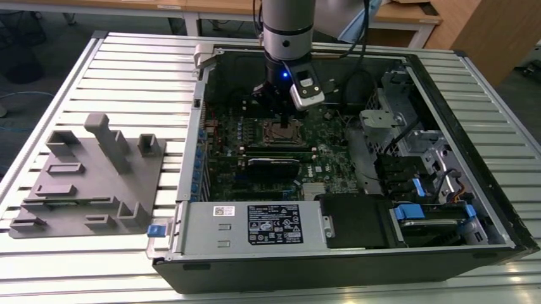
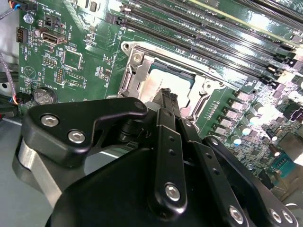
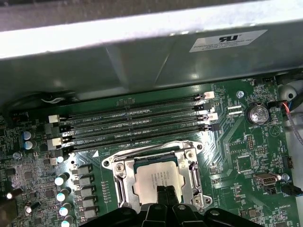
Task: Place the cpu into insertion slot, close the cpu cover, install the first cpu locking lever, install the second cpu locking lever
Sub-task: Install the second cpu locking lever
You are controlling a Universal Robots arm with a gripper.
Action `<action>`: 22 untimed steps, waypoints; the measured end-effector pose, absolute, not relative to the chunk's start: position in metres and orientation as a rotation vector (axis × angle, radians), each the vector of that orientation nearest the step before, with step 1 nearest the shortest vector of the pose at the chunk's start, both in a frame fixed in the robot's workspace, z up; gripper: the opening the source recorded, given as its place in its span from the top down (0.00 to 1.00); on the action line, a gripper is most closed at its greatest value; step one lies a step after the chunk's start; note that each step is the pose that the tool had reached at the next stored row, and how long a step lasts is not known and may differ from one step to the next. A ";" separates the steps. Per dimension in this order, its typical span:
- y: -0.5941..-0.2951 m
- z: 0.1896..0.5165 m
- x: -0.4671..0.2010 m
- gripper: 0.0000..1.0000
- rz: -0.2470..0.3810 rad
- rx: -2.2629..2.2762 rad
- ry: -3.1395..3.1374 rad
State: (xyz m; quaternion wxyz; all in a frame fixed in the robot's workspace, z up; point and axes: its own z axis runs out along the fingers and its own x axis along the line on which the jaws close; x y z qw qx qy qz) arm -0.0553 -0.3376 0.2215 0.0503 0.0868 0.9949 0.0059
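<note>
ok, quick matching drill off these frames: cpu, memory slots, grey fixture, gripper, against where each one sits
1 cpu
2 memory slots
3 grey fixture
4 gripper

A outside the computer case, on the exterior view's left
B framed by the cpu cover
C long black rows beside the cpu cover
D fingertips just over the cpu

Pairs: 1-B, 2-C, 3-A, 4-D

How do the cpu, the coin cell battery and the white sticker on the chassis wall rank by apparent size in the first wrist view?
1. cpu, partly hidden by the end effector.
2. white sticker, a long strip, though it may sit at a different depth from the board.
3. coin cell battery, clearly smallest.
</note>
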 end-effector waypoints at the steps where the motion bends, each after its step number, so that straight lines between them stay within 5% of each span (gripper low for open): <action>1: -0.338 0.222 -0.055 0.90 0.018 0.264 3.029; 22: -0.338 0.226 -0.055 0.90 0.018 0.264 3.029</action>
